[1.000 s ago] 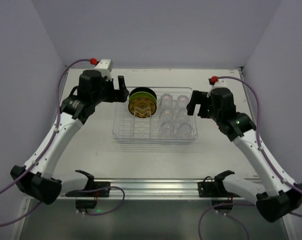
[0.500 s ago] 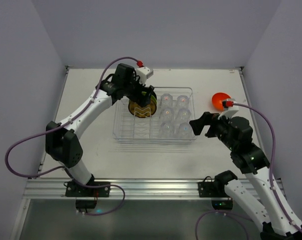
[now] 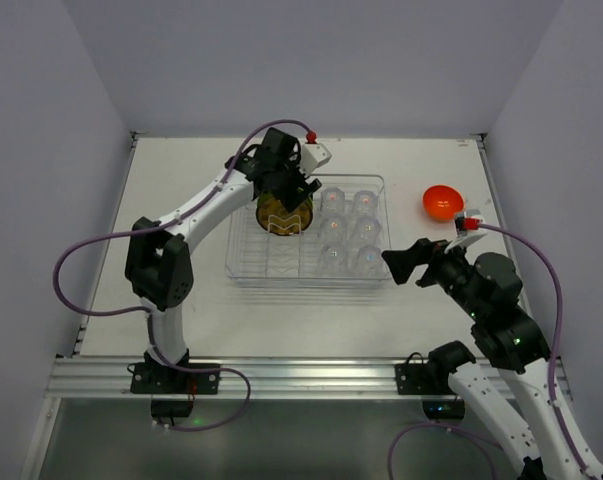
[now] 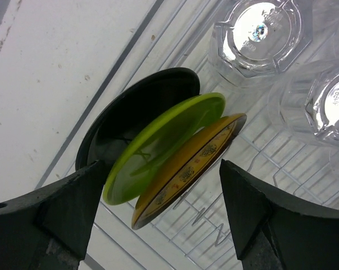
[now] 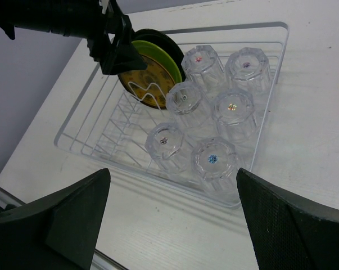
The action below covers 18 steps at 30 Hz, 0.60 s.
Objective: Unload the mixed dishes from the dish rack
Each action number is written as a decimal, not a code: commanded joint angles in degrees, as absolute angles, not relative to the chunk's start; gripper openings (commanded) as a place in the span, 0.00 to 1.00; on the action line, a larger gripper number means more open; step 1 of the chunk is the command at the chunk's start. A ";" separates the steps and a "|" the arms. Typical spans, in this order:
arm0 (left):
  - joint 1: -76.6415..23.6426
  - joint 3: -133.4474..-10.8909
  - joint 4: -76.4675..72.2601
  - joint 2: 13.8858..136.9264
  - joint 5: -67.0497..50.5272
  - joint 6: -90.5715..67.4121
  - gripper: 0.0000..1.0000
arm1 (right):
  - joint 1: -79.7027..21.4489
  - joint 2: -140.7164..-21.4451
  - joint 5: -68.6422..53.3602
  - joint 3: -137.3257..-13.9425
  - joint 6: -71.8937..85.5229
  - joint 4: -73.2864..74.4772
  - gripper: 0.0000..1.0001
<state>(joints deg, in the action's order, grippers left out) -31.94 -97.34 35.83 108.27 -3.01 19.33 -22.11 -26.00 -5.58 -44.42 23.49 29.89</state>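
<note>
- Trouble is sitting mostly on my left side: my left pincer [image 4: 162, 174] is hanging spread wide above the rack [image 3: 266, 262], straddling the plates and pinching nothing.
- The green plate [image 4: 158, 149] and the amber plate [image 4: 186, 171] are leaning against each other in the slots at the rack's far left corner, both tilted. A black disc [image 4: 130, 112] is showing behind the green one, and I cannot tell whether it is that plate's back or a separate piece.
- Closing from this stance, I am likely clamping the whole leaning stack at once. The plates could slide apart on the lift, and one could drop back onto the slots.
- A wire rib [image 5: 148, 93] is crossing the amber plate's face, so pulling sideways instead of straight up is risking a snag that tugs the rack along.
- Six cups [image 5: 231, 109] are standing upside down in the rack's right half, the nearest just beside the plates. A swinging plate could topple it.
- My right pincer [image 5: 173, 180] is spread and empty, hovering off the rack's near right corner. Both arms reaching in together are risking a collision over the cups.
- The bowl [image 3: 442, 201] is lying on the worktop [image 3: 321, 310] to the right of the rack, already out. It is near my right arm, and a careless reach could nudge it.
</note>
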 commanded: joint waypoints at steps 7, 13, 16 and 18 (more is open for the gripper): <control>-31.90 -102.66 40.61 111.71 -4.04 22.76 0.59 | -22.15 -26.19 -8.26 -43.07 22.41 29.36 0.94; -31.99 -100.99 39.99 110.22 -3.78 22.94 0.60 | -22.15 -27.07 -8.17 -43.15 22.32 29.00 0.94; -32.08 -100.64 39.20 109.25 -3.51 23.03 0.73 | -22.15 -27.51 -8.17 -43.15 22.32 28.92 0.94; -32.25 -100.63 38.33 108.29 -3.52 23.03 0.79 | -22.15 -27.77 -8.35 -43.24 22.24 28.92 0.94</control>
<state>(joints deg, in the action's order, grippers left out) -31.97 -100.12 39.05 112.16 -3.20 22.13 -22.11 -27.03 -7.11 -43.24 23.29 29.91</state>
